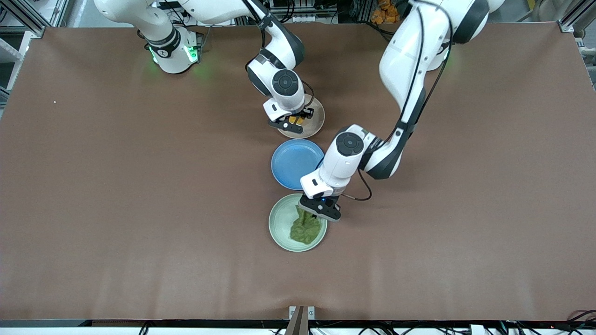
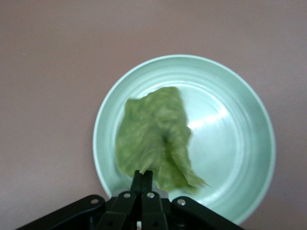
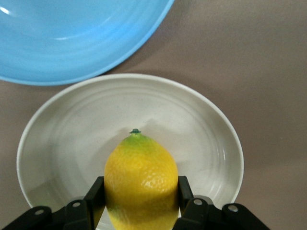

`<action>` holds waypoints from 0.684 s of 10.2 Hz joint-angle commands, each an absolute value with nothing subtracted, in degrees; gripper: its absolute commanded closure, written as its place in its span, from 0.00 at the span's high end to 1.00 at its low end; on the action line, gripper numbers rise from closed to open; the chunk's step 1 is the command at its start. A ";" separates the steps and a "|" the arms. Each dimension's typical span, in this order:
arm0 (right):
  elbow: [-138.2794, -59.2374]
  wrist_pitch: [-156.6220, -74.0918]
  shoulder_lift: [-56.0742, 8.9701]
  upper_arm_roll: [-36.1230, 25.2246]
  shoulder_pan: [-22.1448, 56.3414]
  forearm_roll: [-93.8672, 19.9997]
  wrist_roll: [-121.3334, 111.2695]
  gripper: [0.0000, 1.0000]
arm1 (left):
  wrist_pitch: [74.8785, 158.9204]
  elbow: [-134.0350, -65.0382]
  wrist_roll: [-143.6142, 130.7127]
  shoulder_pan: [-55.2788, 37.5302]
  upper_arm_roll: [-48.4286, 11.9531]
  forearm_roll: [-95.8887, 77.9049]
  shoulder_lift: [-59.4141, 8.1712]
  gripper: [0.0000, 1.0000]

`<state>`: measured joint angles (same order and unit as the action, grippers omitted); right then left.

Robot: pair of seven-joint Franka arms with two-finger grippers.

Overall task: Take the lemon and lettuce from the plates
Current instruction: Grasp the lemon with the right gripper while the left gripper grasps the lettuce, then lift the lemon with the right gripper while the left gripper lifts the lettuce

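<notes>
The lettuce [image 1: 306, 228] is a crinkled green leaf over the pale mint green plate [image 1: 279, 223], the plate nearest the front camera. My left gripper [image 1: 315, 213] is shut on the leaf's stem end; in the left wrist view the lettuce [image 2: 153, 136] hangs from my left gripper [image 2: 144, 175] over the mint plate [image 2: 240, 143]. My right gripper [image 1: 294, 121] is shut on the yellow lemon [image 1: 295, 119] over the beige plate [image 1: 316, 122]. In the right wrist view the lemon [image 3: 141, 182] sits between my right gripper's fingers [image 3: 185, 188], over the beige plate [image 3: 72, 139].
A blue plate [image 1: 296, 163] lies between the beige and mint plates; it also shows in the right wrist view [image 3: 76, 38]. The brown table [image 1: 116, 186] spreads wide toward both ends.
</notes>
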<state>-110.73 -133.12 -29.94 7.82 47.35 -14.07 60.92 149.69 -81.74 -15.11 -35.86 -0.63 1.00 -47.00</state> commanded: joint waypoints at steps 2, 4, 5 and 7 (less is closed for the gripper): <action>-109.26 -128.16 -26.02 7.38 44.75 -13.45 59.78 0.00 | 141.34 -84.81 -16.87 -33.50 -0.62 1.15 -37.55 0.00; -108.81 -125.43 -23.13 7.47 40.89 -13.62 56.19 0.00 | 137.48 -84.64 -16.70 -29.20 -0.62 0.26 -33.59 0.00; -108.81 -123.51 -21.98 7.38 37.82 -13.62 52.07 0.00 | 134.42 -84.64 -16.18 -26.92 -0.53 0.26 -31.92 0.00; -108.90 -122.44 -19.87 7.47 29.75 -13.71 42.42 0.00 | 127.73 -84.64 -13.64 -21.56 -0.53 0.70 -29.28 0.00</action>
